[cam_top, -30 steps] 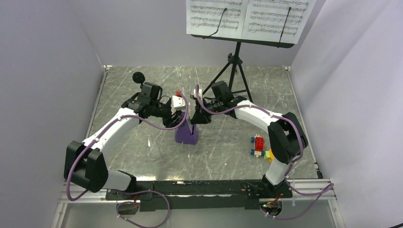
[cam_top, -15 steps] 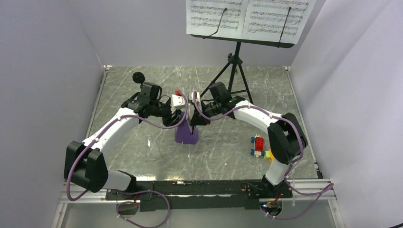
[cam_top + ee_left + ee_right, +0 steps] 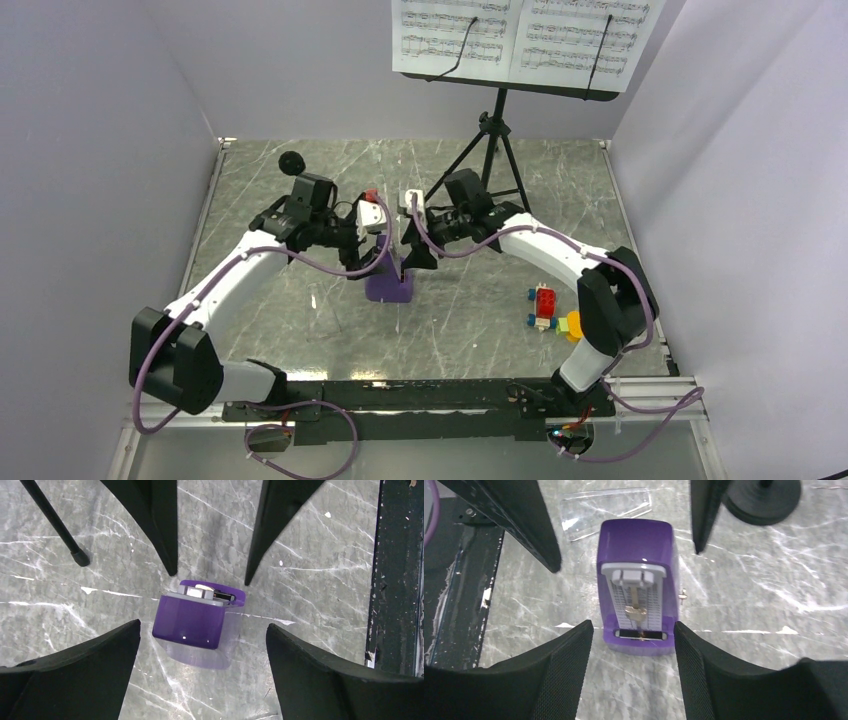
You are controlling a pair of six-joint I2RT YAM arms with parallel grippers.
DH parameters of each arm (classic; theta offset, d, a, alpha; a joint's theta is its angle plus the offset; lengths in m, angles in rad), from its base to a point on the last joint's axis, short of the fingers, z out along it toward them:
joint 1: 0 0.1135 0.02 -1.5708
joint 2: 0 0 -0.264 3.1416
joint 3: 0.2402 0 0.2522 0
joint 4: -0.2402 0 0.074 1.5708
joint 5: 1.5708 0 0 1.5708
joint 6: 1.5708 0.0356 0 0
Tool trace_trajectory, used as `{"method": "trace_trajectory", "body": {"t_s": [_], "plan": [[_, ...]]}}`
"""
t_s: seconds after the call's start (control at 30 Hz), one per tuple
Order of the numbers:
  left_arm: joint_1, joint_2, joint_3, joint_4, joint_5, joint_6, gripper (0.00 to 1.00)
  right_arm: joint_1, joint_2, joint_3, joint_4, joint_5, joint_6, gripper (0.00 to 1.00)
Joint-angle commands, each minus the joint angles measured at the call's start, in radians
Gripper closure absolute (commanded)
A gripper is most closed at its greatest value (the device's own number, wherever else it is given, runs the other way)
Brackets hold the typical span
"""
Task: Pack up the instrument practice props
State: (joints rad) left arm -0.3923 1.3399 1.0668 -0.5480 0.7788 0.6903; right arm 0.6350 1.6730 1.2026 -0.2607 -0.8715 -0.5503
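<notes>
The purple metronome (image 3: 391,284) stands upright on the marble table between both grippers, its pendulum face (image 3: 636,597) bare. In the left wrist view the metronome (image 3: 192,622) lies between the tips of my open left gripper (image 3: 203,626), with a gap on each side. My right gripper (image 3: 633,627) is open too, its fingertips flanking the metronome without touching it. From above, the left gripper (image 3: 368,262) and right gripper (image 3: 412,260) face each other over it. The black music stand (image 3: 497,135) holds white sheet music (image 3: 520,40) at the back. The ball-topped microphone stand (image 3: 292,160) stands back left.
A clear plastic cover (image 3: 606,509) lies flat on the table to the front left of the metronome. The microphone stand's round base (image 3: 764,497) is close by, and a tripod leg (image 3: 55,522) ends near the metronome. Toy blocks (image 3: 546,306) lie front right. A dark rail (image 3: 395,580) edges the table.
Both grippers have opened wider around the metronome, which now stands free on the table. The left gripper has barely moved.
</notes>
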Motion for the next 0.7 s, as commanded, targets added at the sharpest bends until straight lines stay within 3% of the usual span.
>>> {"method": "trace_trajectory", "body": {"t_s": [0.0, 0.17, 0.43, 0.67], "plan": [[0.011, -0.069, 0.056, -0.046, 0.0, 0.048, 0.01, -0.033, -0.066, -0.006, 0.007, 0.014, -0.028, 0.35], [0.027, -0.102, 0.033, -0.08, -0.029, 0.047, 0.01, -0.049, -0.071, -0.002, -0.032, 0.027, -0.024, 0.33], [0.028, -0.09, -0.042, 0.133, 0.041, -0.052, 0.01, -0.082, -0.089, -0.004, -0.081, 0.083, 0.053, 0.33], [0.027, 0.06, 0.075, 0.014, 0.117, 0.114, 0.11, -0.178, -0.108, 0.025, -0.22, 0.1, -0.023, 0.33]]}}
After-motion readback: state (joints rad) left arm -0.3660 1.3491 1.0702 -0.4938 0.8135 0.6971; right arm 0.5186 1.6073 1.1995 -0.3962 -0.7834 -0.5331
